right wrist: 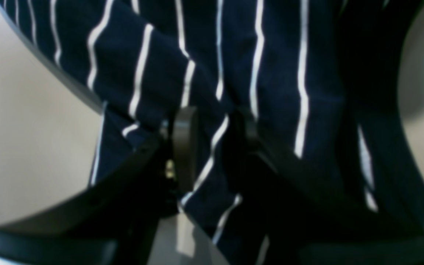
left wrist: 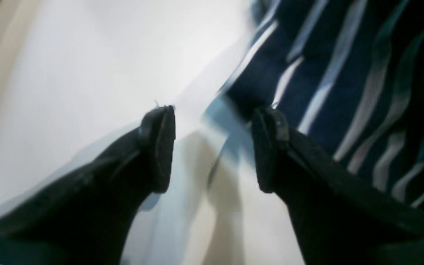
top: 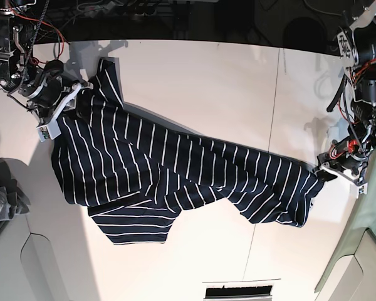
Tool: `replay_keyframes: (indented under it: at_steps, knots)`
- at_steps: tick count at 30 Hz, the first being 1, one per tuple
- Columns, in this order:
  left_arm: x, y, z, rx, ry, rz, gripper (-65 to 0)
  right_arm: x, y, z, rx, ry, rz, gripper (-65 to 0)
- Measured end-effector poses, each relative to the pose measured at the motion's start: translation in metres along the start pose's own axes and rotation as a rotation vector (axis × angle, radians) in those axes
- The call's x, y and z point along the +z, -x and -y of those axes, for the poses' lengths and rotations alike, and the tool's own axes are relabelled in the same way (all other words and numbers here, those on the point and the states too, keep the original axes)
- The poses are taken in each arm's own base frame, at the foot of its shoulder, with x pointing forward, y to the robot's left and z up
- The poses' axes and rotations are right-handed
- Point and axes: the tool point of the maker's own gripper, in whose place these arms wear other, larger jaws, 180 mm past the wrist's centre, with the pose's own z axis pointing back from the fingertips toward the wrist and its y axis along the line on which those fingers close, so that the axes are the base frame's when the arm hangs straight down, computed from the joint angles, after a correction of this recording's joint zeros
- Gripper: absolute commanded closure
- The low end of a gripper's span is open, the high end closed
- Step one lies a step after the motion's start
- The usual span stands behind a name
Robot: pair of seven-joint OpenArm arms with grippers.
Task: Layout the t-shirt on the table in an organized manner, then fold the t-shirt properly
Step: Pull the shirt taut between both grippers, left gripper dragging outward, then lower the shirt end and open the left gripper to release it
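Note:
The navy t-shirt (top: 175, 169) with thin white stripes lies rumpled across the white table (top: 207, 75), running from the far left down to the right. My right gripper (top: 78, 101) sits on the shirt's far-left corner. In the right wrist view its jaws (right wrist: 215, 143) stand partly apart, with a striped fold of the t-shirt (right wrist: 271, 73) lying loose between them. My left gripper (top: 319, 173) hangs at the shirt's right end. In the left wrist view it (left wrist: 214, 125) is open over the bare table (left wrist: 87, 55), with the t-shirt's (left wrist: 326, 55) edge beside its right finger.
A small grey cloth (top: 3, 194) lies at the left edge. A thin dark seam (top: 272, 113) crosses the tabletop. A dark slot (top: 238, 291) sits at the near edge, and a pale green surface (top: 370, 213) borders the right side.

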Motion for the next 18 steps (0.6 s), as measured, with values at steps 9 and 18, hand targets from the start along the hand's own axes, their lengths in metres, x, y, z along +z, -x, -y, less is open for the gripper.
replay_keyframes:
  at_steps: [9,18]
  knots:
    - [-0.01,0.015,0.022,0.017,0.003,-0.007,-35.4,0.0,0.0,-0.001,-0.001,-0.001,0.001,-17.6]
    - [-0.018,0.017,0.049,0.004,0.038,-0.002,0.0,0.0,0.001,-0.001,-0.001,-0.001,-0.006,-17.6]
